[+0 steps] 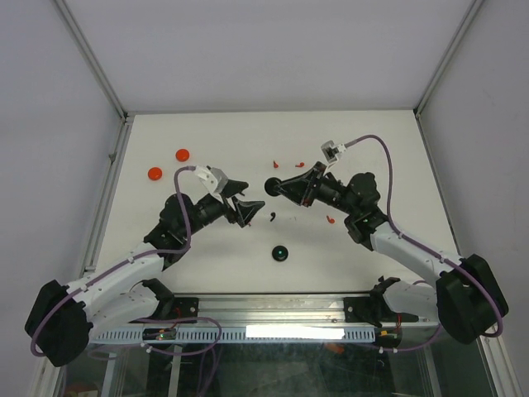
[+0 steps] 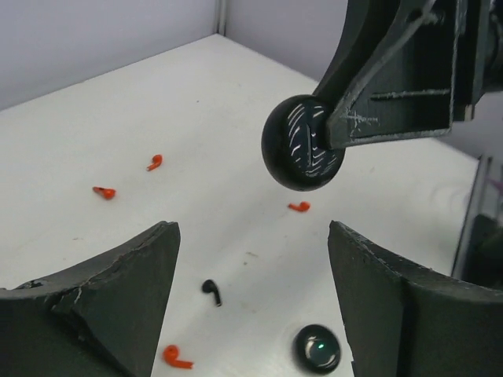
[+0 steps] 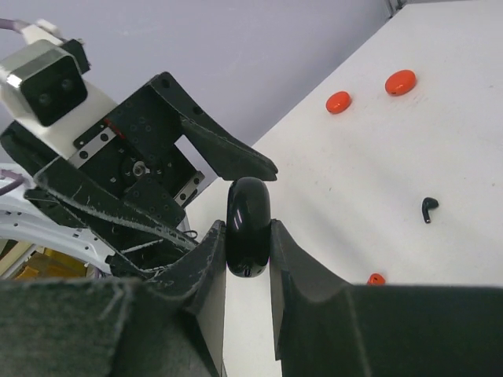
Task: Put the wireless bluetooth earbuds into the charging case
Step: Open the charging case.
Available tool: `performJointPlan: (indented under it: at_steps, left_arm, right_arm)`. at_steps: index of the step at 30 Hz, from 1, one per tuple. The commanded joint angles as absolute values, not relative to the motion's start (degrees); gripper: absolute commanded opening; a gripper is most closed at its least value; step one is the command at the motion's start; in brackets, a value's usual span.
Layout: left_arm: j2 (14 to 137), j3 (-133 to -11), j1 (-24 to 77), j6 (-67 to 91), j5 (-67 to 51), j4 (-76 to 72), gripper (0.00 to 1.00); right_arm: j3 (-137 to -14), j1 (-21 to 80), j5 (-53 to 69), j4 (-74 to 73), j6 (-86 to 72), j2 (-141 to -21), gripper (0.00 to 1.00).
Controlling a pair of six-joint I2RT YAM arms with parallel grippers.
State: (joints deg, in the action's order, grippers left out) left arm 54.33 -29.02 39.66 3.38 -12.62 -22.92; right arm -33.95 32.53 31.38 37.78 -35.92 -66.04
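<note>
Hanging clear of the table (image 1: 207, 141), the round black charging case (image 3: 248, 212) is clamped across its flat faces by the right gripper (image 3: 247, 236). It is judged to be presented this way so that it can be worked on by the left gripper (image 2: 251, 236), which is spread wide, empty, and aimed at it. No earbud is seated yet: the black earbud (image 2: 211, 289) and the red earbuds (image 2: 103, 192) are seen scattered loose on the table below the two grippers.
</note>
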Motion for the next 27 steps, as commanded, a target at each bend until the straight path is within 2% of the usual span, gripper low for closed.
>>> performJointPlan:
  at_steps: [1, 6, 14, 27]
  left_arm:
    - [54.3, -25.2, 37.7, 23.5, -18.4, -45.2, 0.76]
    - [56.8, -23.9, 35.8, 32.0, -21.1, -54.2, 0.73]
    - [61.1, -26.5, 34.6, 37.8, -25.9, -58.1, 0.67]
    - [64.9, -28.5, 34.6, 42.1, -29.9, -62.1, 0.43]
  right_arm:
    - [-33.0, 32.4, 30.3, 50.0, -39.4, -64.6, 0.09]
    - [-32.6, 32.4, 32.6, 52.4, -39.5, -65.1, 0.09]
    - [-31.2, 32.4, 36.6, 58.7, -40.5, -66.5, 0.09]
    - [-30.9, 32.7, 40.1, 64.3, -42.0, -68.7, 0.10]
